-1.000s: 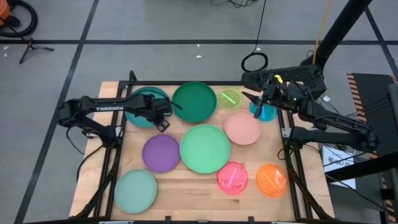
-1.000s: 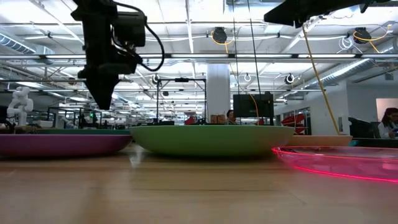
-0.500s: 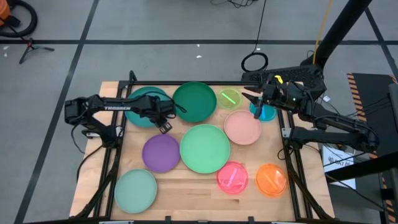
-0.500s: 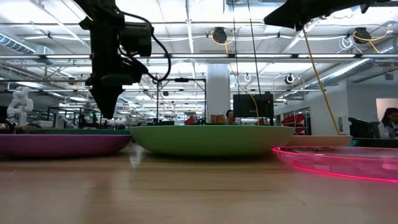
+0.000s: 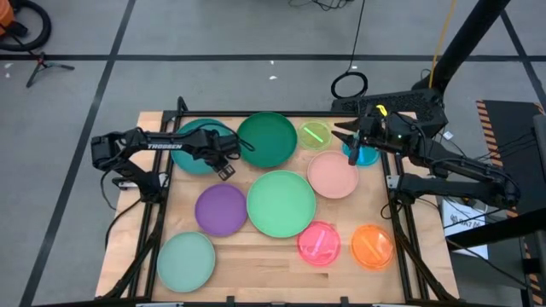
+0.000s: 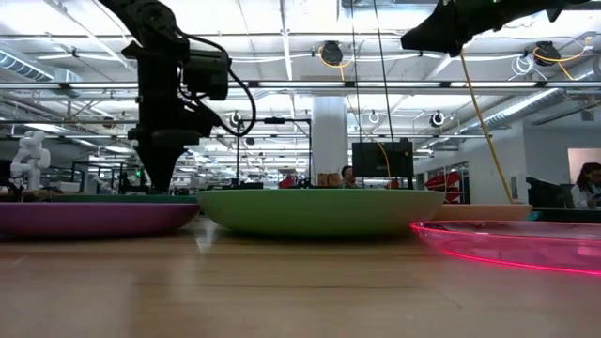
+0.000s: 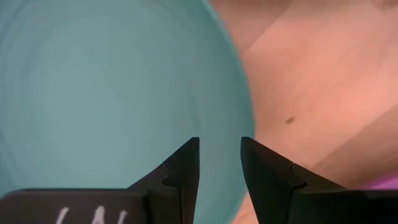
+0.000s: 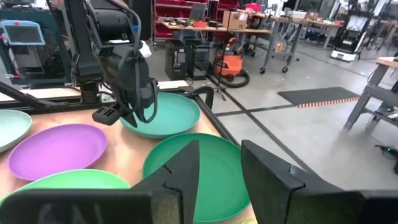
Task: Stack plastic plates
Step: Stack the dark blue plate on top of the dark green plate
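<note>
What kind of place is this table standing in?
Probably a large robotics lab or workshop. Behind the wooden table the low view shows a long hall with ceiling pipes and a monitor; the right wrist view shows workbenches and a small orange vacuum.

I note both arms are matte black; the left arm carries white lettering behind its gripper, a looped black cable hangs beside it, and the right arm shows yellow markings behind its gripper

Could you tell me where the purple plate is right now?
In the high view, the purple plate lies left of centre, beside the large mint plate.
</note>
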Controlling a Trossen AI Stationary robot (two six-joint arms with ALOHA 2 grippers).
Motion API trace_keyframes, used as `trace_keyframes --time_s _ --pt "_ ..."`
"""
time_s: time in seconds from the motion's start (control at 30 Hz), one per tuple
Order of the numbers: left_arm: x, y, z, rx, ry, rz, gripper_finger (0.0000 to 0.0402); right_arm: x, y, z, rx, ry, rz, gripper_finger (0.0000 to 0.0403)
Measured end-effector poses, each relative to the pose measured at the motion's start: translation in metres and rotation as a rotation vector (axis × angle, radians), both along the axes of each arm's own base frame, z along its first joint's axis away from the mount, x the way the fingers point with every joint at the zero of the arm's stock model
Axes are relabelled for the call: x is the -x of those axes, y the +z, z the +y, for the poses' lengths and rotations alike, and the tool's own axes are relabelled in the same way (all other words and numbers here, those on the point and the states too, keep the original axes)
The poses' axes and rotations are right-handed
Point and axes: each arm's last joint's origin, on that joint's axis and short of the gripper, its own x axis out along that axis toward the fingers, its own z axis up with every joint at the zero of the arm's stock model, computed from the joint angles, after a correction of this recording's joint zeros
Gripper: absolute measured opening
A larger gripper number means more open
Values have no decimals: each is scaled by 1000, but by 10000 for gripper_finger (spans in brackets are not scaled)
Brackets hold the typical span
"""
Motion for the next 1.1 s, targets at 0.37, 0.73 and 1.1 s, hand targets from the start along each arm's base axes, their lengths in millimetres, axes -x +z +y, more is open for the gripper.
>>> trace_keyframes --time_s 0.37,0.73,1.1 --pt "-4 -2 -3 34 -20 -22 125 0 -3 0 -33 -2 20 114" --pt "-6 -1 -2 3 -17 -41 124 0 -3 0 -33 -1 20 114" --pt "-15 -27 2 25 -26 48 124 1 -4 0 -41 -1 25 114"
